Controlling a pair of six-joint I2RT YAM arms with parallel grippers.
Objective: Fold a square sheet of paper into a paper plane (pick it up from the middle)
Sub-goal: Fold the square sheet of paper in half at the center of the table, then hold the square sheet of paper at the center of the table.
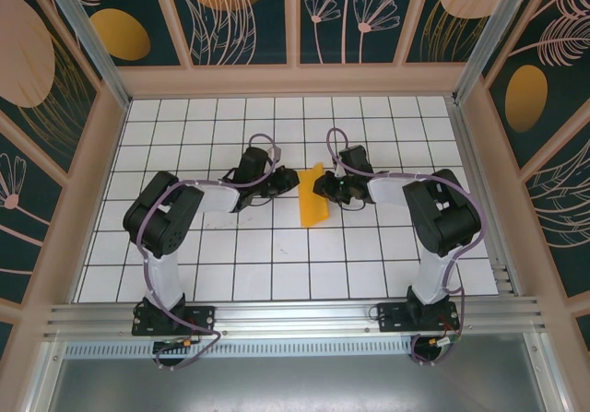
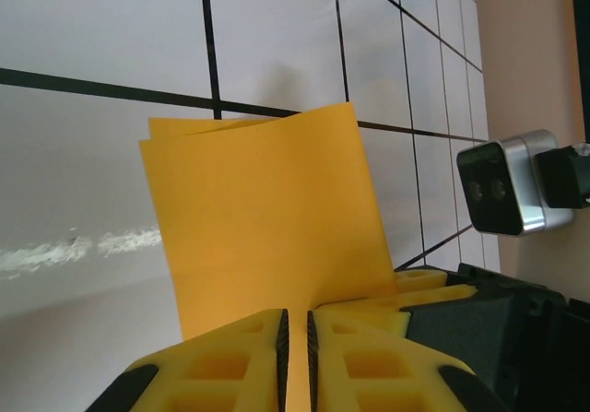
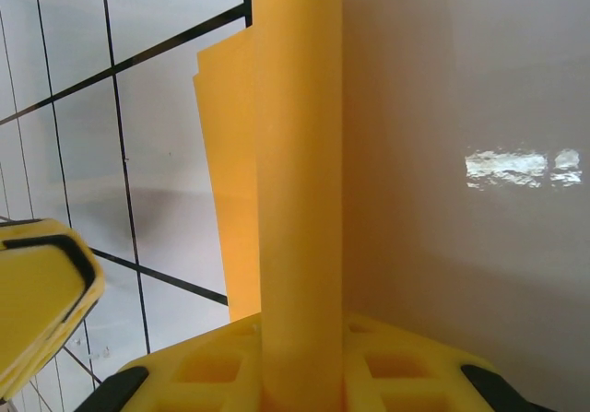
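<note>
Top external — folded paper point(image 1: 313, 207) over grid table point(image 1: 277, 266) | both jaws clenched on it

You have nothing readable here: no text, label, brand or number legible on the paper point(image 1: 313, 205), the left arm point(image 1: 166, 217), the right arm point(image 1: 444, 211), the grid table point(image 1: 277, 274) or the patterned walls point(image 1: 230, 16).

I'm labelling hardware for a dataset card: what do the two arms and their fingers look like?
The left arm and right arm match: bulky black joint housings, pale tubular links, thin purple cables looping alongside, and black bases. The fingers are bright yellow moulded plastic with square recesses and black edging.
</note>
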